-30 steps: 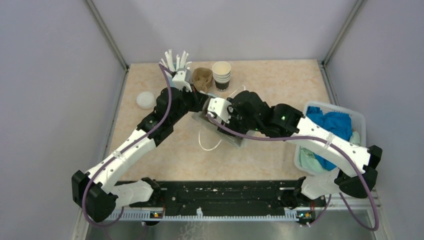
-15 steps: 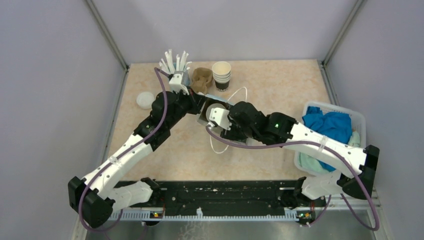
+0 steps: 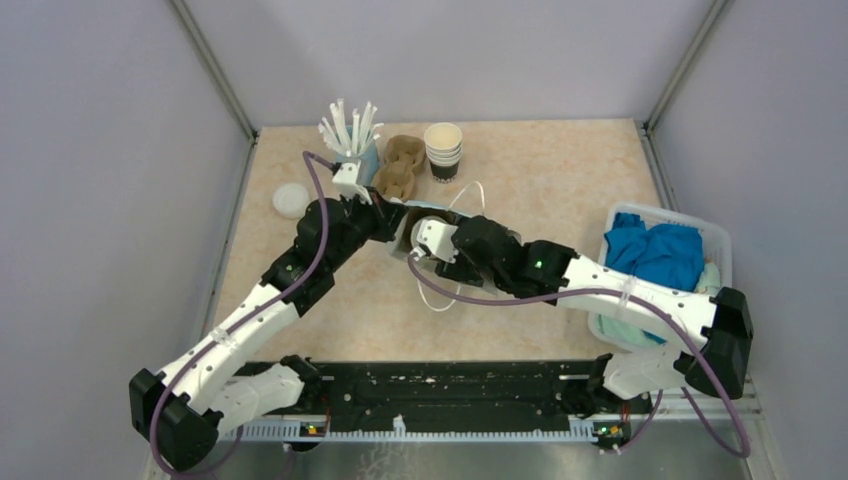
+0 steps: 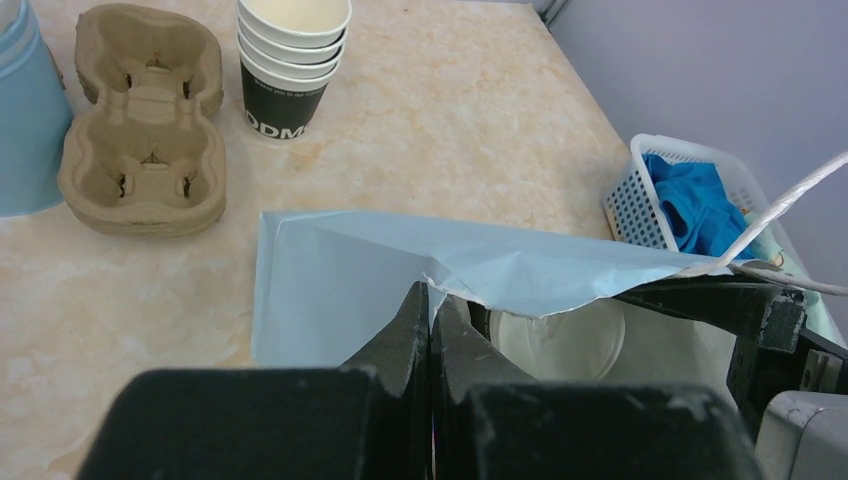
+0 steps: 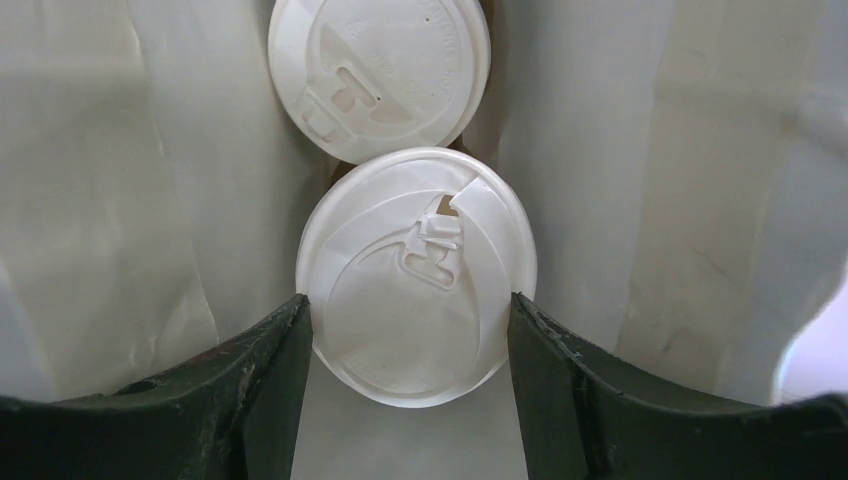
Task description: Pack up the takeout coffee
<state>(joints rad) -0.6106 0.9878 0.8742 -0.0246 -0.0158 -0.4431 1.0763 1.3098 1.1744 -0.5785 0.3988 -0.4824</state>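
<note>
Right wrist: gripper clasps round white plastic lid in creased bag

Stacked paper cups: bottom cup's dark wall has white letters "ODM", cut off at left; small print above too tiny. Far lid: embossing unreadable.

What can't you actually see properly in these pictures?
Cup bodies: right wrist view shows only the near lid, gripped by the right hand, and the far lid; lids and bag hide the rest.
Right hand: top view, hidden by its own wrist and the bag.
Spare cups' lettering: left wrist view, curves out of sight.
</note>
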